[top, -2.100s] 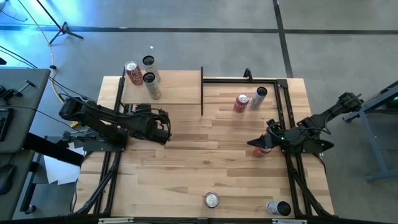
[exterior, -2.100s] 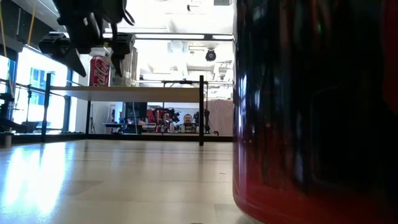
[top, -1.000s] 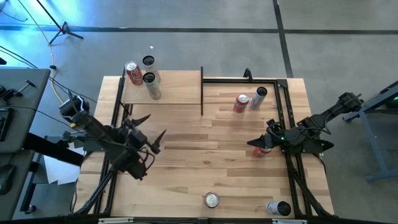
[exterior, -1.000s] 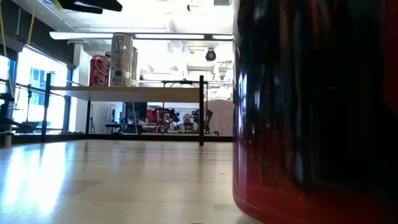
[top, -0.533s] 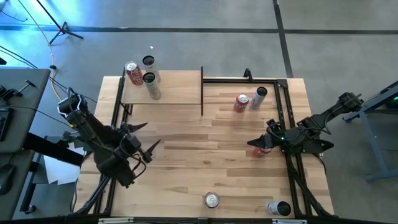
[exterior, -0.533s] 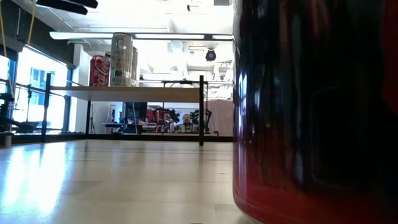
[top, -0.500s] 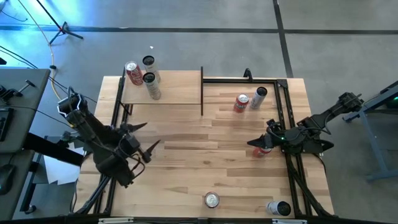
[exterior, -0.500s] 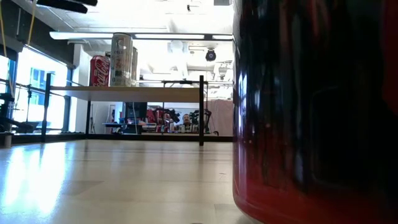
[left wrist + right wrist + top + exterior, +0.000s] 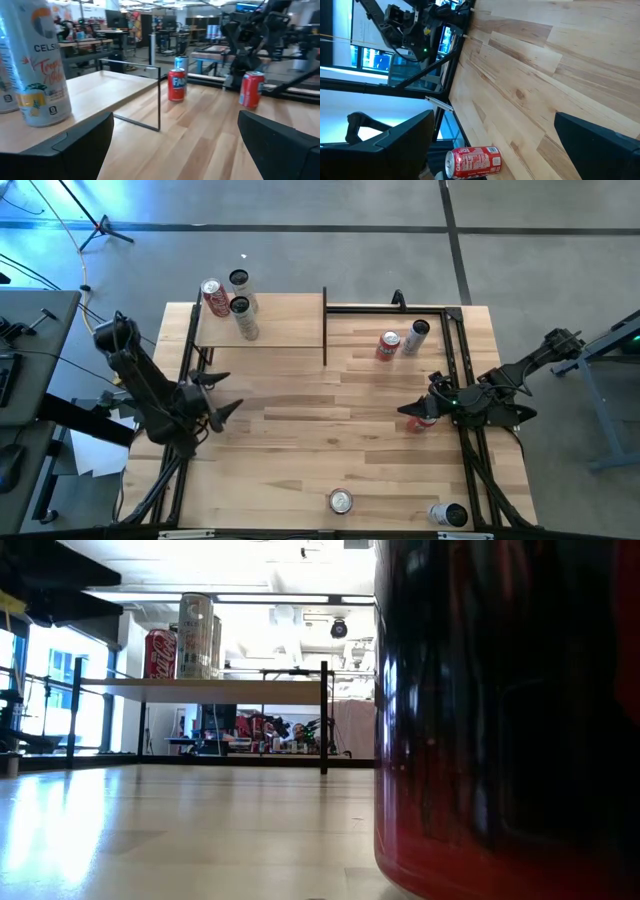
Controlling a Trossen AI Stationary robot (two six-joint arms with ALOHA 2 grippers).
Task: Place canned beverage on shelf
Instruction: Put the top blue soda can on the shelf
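Note:
The shelf (image 9: 275, 325) stands at the table's far left, and three cans stand upright on its board: a red one (image 9: 213, 296), a dark-topped one (image 9: 238, 278) and a silver one (image 9: 243, 316), which is the tall pale can (image 9: 42, 65) in the left wrist view. My left gripper (image 9: 219, 393) hangs open and level near the left edge, in front of the shelf, holding nothing. My right gripper (image 9: 418, 402) waits open at the right. A red can (image 9: 426, 423) stands close by it, not between its fingers.
A red can (image 9: 387, 346) and a tall can (image 9: 417, 335) stand at the far right inside a black frame (image 9: 455, 340). One can (image 9: 341, 501) stands at the near edge and fills the low view (image 9: 500, 720). Another (image 9: 447, 514) stands at the near right corner.
My left gripper, still open, has drawn back toward the table's left edge and risen higher. It has also rolled about its own axis. The cans on the shelf and the right arm have kept still.

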